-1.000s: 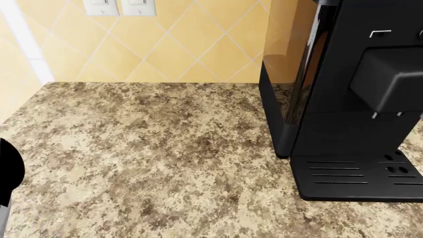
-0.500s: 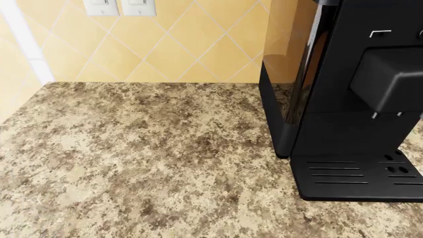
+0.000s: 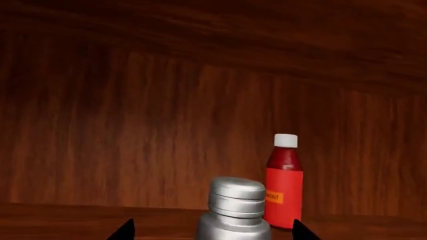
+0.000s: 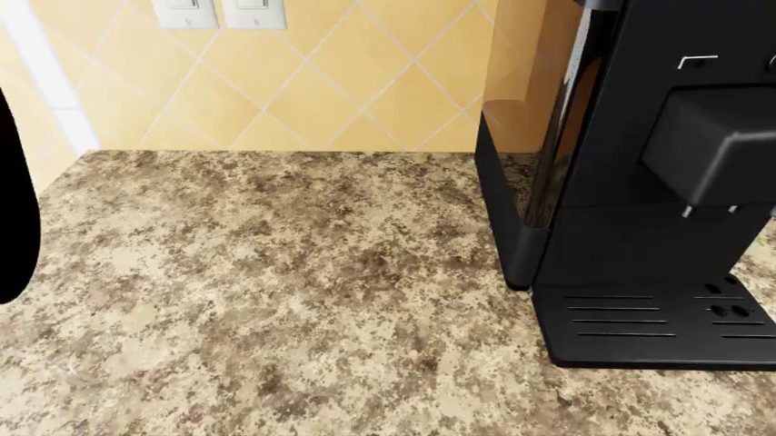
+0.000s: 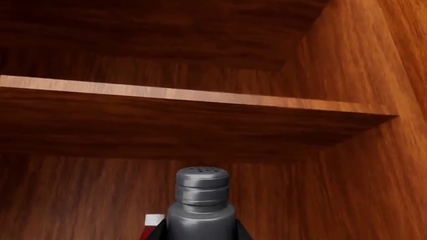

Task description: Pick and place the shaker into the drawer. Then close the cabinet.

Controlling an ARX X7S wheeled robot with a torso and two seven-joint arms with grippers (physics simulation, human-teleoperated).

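Note:
The shaker (image 5: 201, 200), a dark grey cylinder with a holed cap, stands upright between the black fingers (image 5: 160, 231) of my right gripper (image 5: 200, 233), which is shut on its body. In the left wrist view the same kind of grey capped shaker (image 3: 235, 207) sits between the far-apart tips of my open left gripper (image 3: 213, 234). Both wrist views look into the cabinet's reddish-brown wooden inside (image 3: 133, 125). The drawer is out of view. Neither gripper shows in the head view.
A red bottle (image 3: 284, 187) with a white cap stands behind the shaker near the cabinet's back wall. A wooden shelf (image 5: 200, 100) runs above. The granite top (image 4: 267, 272) carries a black coffee machine (image 4: 642, 182) at right. A black shape (image 4: 13, 200) cuts the left edge.
In the head view a black shape at the left edge was low one second ago, gone half a second ago, and now stands higher. The countertop and coffee machine have not moved.

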